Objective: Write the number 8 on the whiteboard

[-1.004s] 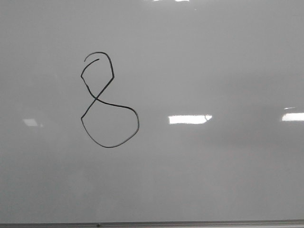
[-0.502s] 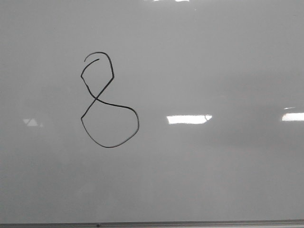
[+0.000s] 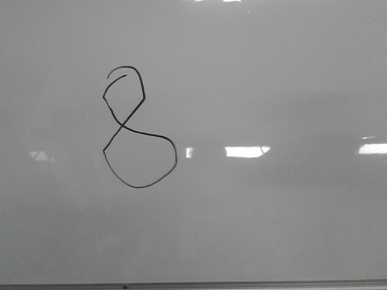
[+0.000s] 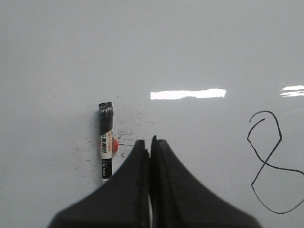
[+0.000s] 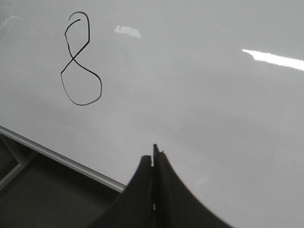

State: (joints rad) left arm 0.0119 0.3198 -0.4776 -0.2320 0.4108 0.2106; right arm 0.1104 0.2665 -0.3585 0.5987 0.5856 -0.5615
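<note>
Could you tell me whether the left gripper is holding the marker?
No, the left gripper is shut and empty; the black-capped white marker sits apart beside it.

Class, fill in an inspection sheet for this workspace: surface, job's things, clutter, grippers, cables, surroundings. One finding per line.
Surface: whiteboard, glossy, light reflections, metal bottom edge.
Job's things: number 8 drawn in black, only the bottom loop closed; marker lying on the board, held by neither gripper.
Clutter: small dark specks around the marker.
Grippers: left gripper shut, empty; right gripper shut, empty.
Cables: nothing seen.
Surroundings: dark area below the board's edge.
</note>
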